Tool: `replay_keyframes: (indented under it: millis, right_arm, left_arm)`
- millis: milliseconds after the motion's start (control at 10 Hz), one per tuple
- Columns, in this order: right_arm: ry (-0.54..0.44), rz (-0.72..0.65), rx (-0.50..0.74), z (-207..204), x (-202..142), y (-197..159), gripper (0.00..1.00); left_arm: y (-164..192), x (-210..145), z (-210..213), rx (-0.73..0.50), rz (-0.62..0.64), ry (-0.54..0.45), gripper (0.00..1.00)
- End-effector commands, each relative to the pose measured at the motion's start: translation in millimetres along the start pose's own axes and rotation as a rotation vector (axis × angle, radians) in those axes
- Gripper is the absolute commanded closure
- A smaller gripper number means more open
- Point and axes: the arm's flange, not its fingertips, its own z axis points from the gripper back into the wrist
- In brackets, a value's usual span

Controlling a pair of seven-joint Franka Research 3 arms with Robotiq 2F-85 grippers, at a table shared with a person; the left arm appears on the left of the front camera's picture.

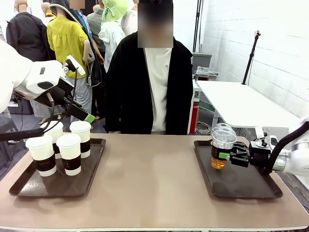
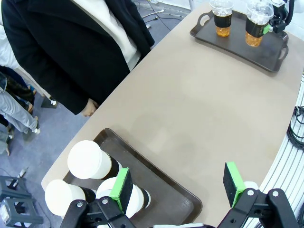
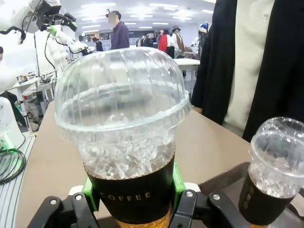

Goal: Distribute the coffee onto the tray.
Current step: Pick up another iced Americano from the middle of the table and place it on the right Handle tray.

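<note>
At the desk's right end: a dark brown tray [image 1: 241,186] carries one clear dome-lidded cup [image 1: 219,153] of amber drink with ice, and another is held just above it, each wearing a dark sleeve.
Right gripper [image 1: 223,155]: comes in from the right, low over the tray, jaws clamped on the sleeve of the nearer clear cup [image 3: 127,137]; green pads press both sides of the sleeve, printed COFFEE.
Second clear cup [image 3: 275,171]: stands on the tray, just beside the held one; in the front view it sits behind it and is largely hidden.
At the desk's left end: a matching left tray [image 1: 60,179] holds four white paper cups [image 1: 72,153] with white lids and brown sleeves, clustered close together.
Left gripper [image 2: 178,187]: hangs above the left tray's near side, jaws wide apart and holding nothing; one green pad overlaps a paper cup lid [image 2: 88,159] below it in the wrist view.
In the way: the desk [image 1: 149,179] between the trays is bare tan surface; a person in a black coat [image 1: 145,82] stands at the far edge, facing the middle.
Materials: ribbed, glossy plastic domes; smooth matt paper lids; trays with raised rims and cut-out handles.
View differences: the left wrist view shows both clear cups [image 2: 222,19] side by side and apart; the right wrist view shows ice packed under the dome.
</note>
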Motion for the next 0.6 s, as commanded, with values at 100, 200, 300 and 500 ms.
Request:
replay_keyframes:
  millis: [100,200,300,500]
  right_arm:
    - [-0.033,0.033,0.064,8.1,-16.2,-17.7,0.33]
    - [-0.023,0.036,0.075,8.2,-22.3,-20.5,0.33]
    - [-0.004,0.034,0.081,9.0,-27.5,-23.4,0.33]
    - [0.007,0.018,0.097,12.7,-37.0,-28.0,0.33]
  left_arm:
    - [0.6,-0.6,-0.9,-0.002,0.003,-0.001,0.00]
    - [0.6,-0.6,-0.9,-0.002,0.003,-0.001,0.00]
    - [0.6,-0.6,-0.9,-0.002,0.003,-0.001,0.00]
    - [0.6,-0.6,-0.9,-0.002,0.003,-0.001,0.00]
